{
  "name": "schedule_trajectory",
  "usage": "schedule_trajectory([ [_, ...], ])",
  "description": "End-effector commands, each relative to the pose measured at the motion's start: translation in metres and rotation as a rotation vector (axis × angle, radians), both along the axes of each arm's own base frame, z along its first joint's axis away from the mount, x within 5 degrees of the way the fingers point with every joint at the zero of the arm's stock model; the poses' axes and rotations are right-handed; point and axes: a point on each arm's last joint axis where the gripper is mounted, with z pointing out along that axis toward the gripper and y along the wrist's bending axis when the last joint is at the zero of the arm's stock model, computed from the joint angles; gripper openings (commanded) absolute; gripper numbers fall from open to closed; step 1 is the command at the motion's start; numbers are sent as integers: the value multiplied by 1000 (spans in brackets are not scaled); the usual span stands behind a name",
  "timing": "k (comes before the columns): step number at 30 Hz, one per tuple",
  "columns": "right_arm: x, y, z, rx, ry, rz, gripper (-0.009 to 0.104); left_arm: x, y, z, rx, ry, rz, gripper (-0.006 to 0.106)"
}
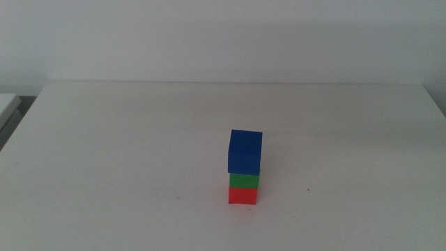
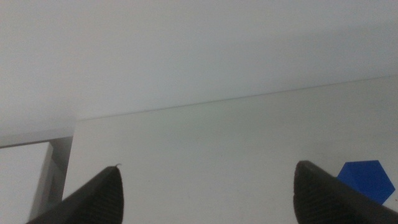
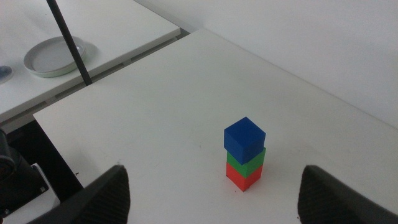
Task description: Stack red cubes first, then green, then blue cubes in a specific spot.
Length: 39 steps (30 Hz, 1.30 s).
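1. The stack looks finished: the red cube (image 1: 242, 195) sits on the white table (image 1: 125, 153), the green cube (image 1: 244, 180) rests on it, and the blue cube (image 1: 245, 151) tops both.
2. The tower stands a little right of the table's middle, towards the near edge, with a tiny black mark (image 1: 307, 188) on the tabletop just beside it.
3. Neither arm shows in the middle view. The left gripper (image 2: 208, 186) has its jaws spread wide and holds nothing; the blue cube's top peeks past one jaw.
4. The right gripper (image 3: 214, 186) is also wide apart and empty, well back from the tower.
5. I judge no stacking step remains; the next move calls only for keeping clear.
6. The tower's long axis runs straight up. The blue cube is twisted slightly against the green one and overhangs its edge a little.
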Motion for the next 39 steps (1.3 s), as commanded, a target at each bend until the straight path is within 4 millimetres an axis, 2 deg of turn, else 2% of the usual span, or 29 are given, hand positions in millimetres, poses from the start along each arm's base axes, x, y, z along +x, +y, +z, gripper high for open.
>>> schedule_trajectory([
  [1, 0, -1, -1, 3, -9, 3, 83, 3, 0, -4, 5, 1, 6, 94],
  [4, 8, 1, -10, -12, -73, -32, 83, 5, 0, -20, 8, 45, 4, 94],
  [7, 17, 10, -32, 27, -180, -32, 83, 6, 1, -43, 8, 19, 13, 94],
  [12, 22, 28, -70, 178, -262, 28, 83, 5, 4, -77, 10, -189, 40, 94],
  [16, 32, 30, -111, 172, -220, -36, 83, 0, 4, -105, -31, -293, 42, 94],
  [20, 44, 18, -141, 204, -112, -221, 83, -9, 5, -136, -38, -310, 44, 94],
  [24, 47, -4, -165, 179, -148, -402, 83, -15, 6, -166, -34, -272, 44, 94],
  [32, 17, -43, -218, 114, -272, -713, 83, -23, 7, -205, -71, -314, 51, 94],
  [36, 6, -49, -248, 131, -303, -817, 83, -30, 8, -227, -79, -363, 54, 94],
  [39, 8, -50, -269, 139, -250, -847, 83, -35, 9, -245, -81, -371, 54, 94],
])
